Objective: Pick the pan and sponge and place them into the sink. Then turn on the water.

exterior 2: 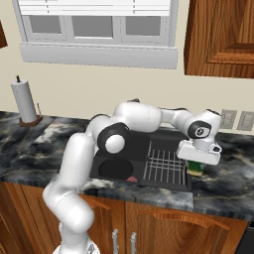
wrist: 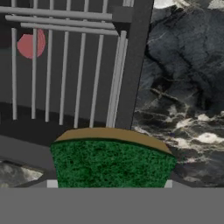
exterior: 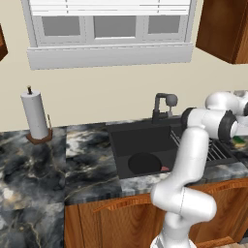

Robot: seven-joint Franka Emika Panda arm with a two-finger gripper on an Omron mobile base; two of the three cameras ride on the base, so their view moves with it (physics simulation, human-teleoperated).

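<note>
The black pan (exterior: 144, 164) (exterior 2: 116, 170) lies flat on the floor of the dark grey sink (exterior: 138, 138) (exterior 2: 140, 161), at its left side. At the sink's right end, beside the counter, my gripper (exterior 2: 198, 162) (wrist: 110, 183) is shut on the sponge (exterior 2: 197, 169) (exterior: 239, 142) (wrist: 111, 162). The sponge's green layer faces the hand camera, and a yellow edge shows along its far side. It fills the gap between the jaws. The dark faucet (exterior: 162, 106) stands behind the sink. The water is out of view.
A ribbed drying rack (exterior 2: 166, 166) (exterior: 213, 151) (wrist: 65, 65) covers the sink's right part, just left of the sponge. A red mark (exterior: 165, 168) (exterior 2: 132, 178) (wrist: 30, 43) lies on the basin floor. A paper towel roll (exterior: 35, 116) (exterior 2: 25, 101) stands far left. Marble counter (wrist: 188, 87) runs to the right.
</note>
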